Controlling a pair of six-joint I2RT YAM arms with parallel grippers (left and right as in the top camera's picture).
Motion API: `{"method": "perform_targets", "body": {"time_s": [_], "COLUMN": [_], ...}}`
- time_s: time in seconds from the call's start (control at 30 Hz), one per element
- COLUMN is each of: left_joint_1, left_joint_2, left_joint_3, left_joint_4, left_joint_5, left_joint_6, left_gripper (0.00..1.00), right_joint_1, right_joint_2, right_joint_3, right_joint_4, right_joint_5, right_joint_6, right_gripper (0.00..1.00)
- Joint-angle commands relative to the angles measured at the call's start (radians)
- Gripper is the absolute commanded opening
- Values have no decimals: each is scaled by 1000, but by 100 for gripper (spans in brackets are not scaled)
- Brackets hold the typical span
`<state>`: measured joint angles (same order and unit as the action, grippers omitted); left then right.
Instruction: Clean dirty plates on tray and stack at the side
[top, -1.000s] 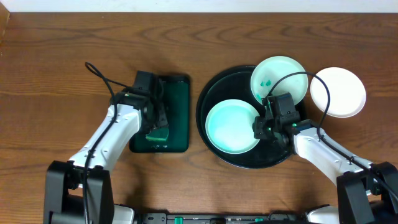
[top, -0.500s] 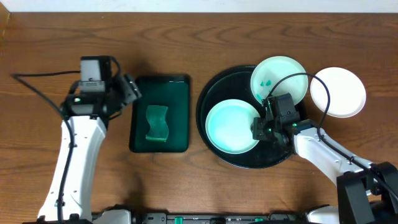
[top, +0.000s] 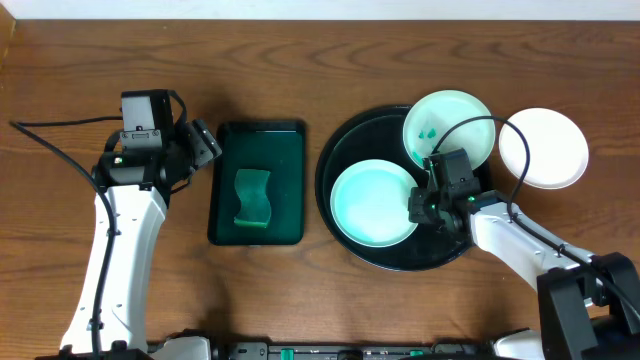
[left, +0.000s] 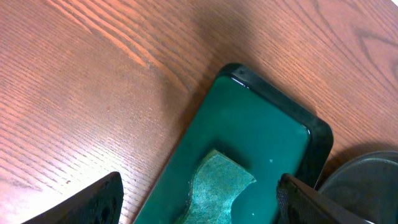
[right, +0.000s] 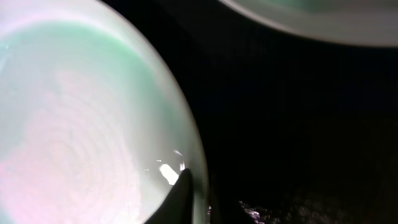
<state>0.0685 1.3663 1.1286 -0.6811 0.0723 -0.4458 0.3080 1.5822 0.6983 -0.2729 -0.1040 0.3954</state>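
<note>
Plate (top: 372, 203) on tray (top: 345, 140), right gripper (top: 418, 206) clamped on its rim

The brown wooden table (top: 400, 60) carries a dark green rectangular tray (top: 285, 190) left of centre, a round black tray (top: 420, 255) right of centre, and one white plate (top: 543, 148) just beside that tray's right rim.

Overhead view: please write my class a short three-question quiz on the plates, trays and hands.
1. True or false: the sponge lies in the green tray.
2. How many plates sit on the black tray? A one, B two, C three.
3. Fill in: the ___ hand stands open beside the green tray.
Key: 1 true; 2 B, the front plate and the rear plate, with a third plate on the table; 3 left hand.
</note>
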Motion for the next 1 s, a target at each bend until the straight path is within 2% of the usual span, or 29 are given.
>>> {"method": "perform_targets", "body": {"time_s": [0.0,0.27,0.97], "left_joint_1": [3,3,3], "left_joint_2": [1,2,2], "left_joint_3": [9,9,9], "left_joint_4": [-2,-2,-2], "left_joint_5": [-6,-6,-6], "left_joint_6": [-4,-5,-5], "left_gripper": [79,79,80], "right_joint_1": [10,-3,-143], "right_joint_2": [17,-29,-55], "right_joint_3": [0,22,290], "right_joint_4": [-8,-81,-423], "right_joint_5": [-8,-5,-69], "right_joint_6": [1,1,-34], "right_gripper": [1,1,1]}}
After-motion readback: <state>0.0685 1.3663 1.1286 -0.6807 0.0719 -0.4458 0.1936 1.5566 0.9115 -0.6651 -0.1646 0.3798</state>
